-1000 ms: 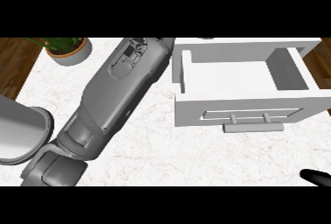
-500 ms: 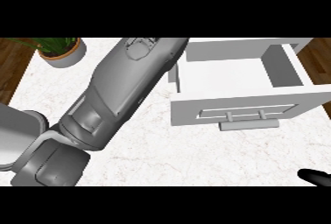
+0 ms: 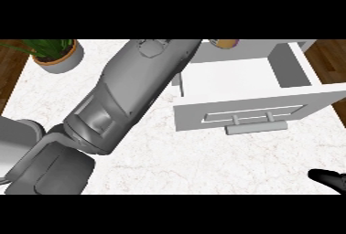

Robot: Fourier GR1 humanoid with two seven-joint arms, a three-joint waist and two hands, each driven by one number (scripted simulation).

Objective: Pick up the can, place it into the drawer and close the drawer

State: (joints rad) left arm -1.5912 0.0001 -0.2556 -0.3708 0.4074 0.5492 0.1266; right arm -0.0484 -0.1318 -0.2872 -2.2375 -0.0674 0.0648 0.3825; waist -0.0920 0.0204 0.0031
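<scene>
A white drawer [image 3: 256, 109] stands pulled open at the right of the counter, its front panel and bar handle [image 3: 251, 120] facing me and its inside bare. At the view's top edge, just behind the drawer's back left corner, shows a piece of a round pinkish and yellow thing, probably the can [image 3: 224, 43]. My left forearm [image 3: 128, 100] runs from the lower left up to the top edge beside it; the left hand itself lies beyond the top edge. Of my right hand [image 3: 328, 178] only a black tip shows at the lower right.
A potted green plant [image 3: 56, 55] stands at the counter's back left corner. The white marble counter [image 3: 202, 160] stretches in front of the drawer. Dark wooden floor shows past the counter's left and right edges.
My left forearm has swung further right toward the drawer's back. The drawer now sits further left and more tilted in view, and the round thing has appeared at the top edge.
</scene>
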